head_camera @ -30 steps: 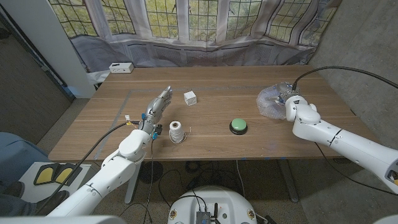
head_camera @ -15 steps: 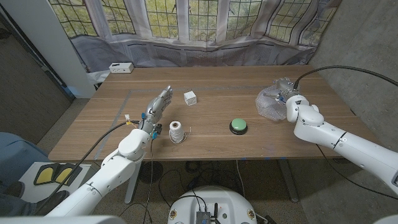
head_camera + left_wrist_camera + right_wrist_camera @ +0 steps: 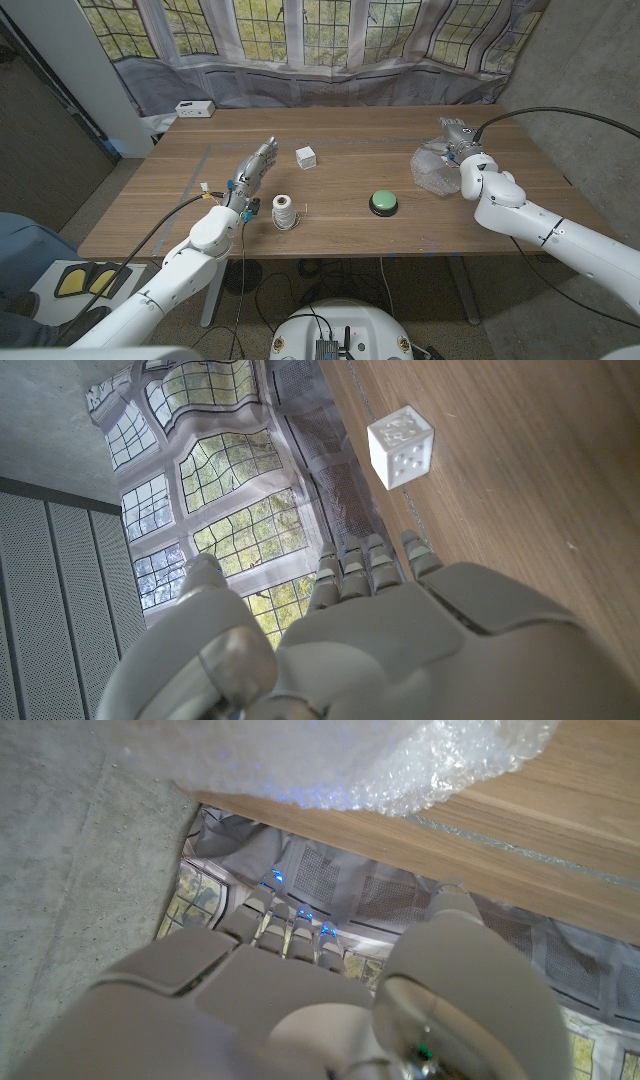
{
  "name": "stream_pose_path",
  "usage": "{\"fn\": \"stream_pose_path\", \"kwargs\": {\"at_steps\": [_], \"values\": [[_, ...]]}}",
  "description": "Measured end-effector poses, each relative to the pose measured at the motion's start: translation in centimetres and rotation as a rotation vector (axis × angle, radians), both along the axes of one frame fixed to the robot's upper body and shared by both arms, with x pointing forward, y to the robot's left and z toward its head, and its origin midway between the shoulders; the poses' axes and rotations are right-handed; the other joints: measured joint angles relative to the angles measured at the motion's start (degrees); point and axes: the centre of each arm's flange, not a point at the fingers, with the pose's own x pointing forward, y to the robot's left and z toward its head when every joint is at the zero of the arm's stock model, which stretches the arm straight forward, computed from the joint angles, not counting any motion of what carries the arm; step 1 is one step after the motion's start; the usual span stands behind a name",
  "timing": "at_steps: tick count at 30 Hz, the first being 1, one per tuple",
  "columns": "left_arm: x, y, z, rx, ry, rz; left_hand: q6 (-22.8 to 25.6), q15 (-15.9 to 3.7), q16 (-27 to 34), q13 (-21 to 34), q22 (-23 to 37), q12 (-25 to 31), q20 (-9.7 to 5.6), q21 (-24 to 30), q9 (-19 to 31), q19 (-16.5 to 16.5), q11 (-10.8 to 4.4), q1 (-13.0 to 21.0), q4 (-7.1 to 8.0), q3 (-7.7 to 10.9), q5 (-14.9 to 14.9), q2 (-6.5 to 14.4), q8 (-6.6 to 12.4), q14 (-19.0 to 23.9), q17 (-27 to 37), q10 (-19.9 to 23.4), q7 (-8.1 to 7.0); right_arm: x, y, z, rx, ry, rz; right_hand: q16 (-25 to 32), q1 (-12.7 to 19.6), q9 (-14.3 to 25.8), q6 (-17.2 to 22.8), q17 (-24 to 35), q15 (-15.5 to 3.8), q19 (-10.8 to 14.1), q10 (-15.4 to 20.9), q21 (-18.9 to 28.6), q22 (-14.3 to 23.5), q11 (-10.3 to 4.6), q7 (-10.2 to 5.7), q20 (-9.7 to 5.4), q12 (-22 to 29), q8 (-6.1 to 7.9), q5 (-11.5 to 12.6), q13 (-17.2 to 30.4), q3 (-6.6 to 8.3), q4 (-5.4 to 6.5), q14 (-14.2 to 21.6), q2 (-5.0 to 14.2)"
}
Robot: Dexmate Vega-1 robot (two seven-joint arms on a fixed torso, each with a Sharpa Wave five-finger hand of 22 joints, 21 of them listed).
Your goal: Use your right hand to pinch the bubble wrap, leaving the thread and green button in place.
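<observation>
Bubble wrap is seen crumpled at the table's right side | right hand is held over its far edge, fingers spread, nothing pinched | left hand is extended, fingers straight, beside thread spool | green button sits between spool and wrap

A wooden desk stands before a backdrop curtain printed with leaded windows and greenery, its lower part grey mesh-like cloth. Grey concrete-looking wall rises on the right. On the left stands a pale panel beside a dark ribbed wall. The floor is grey carpet. Light is even and soft.
</observation>
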Motion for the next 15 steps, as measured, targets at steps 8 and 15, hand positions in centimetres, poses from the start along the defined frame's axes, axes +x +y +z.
{"fn": "stream_pose_path", "kwargs": {"at_steps": [8,15], "values": [[0.0,0.2,0.2,0.006,-0.005,-0.001,-0.3,0.00,0.0,0.0,0.0,0.0,0.11,0.0,0.0,0.1,-0.32,0.3,0.00,0.00,0.0,0.3,0.00,0.0,0.0,0.3,-0.32,-1.2,0.6,0.2,0.042,-0.066,0.062,0.0,-1.1,0.0,4.8,-0.8,0.16,0.6,-0.5,-1.0,0.0,0.55,-0.20,0.00,0.2,2.28,0.0,-0.5,0.00,0.00,0.2,0.50],[-0.2,0.3,0.6,0.007,-0.014,-0.001,-3.1,0.22,0.0,0.0,0.0,0.0,0.01,0.0,0.0,0.4,-0.31,0.3,0.00,-0.01,0.0,0.3,-0.66,0.2,0.0,0.3,0.22,-1.7,1.1,0.3,0.076,-0.098,0.103,0.0,-1.2,0.0,7.5,-1.5,0.38,0.6,-1.1,-1.5,0.0,1.13,-0.12,0.03,0.2,3.07,0.0,-0.5,0.00,0.00,0.0,0.55]]}}
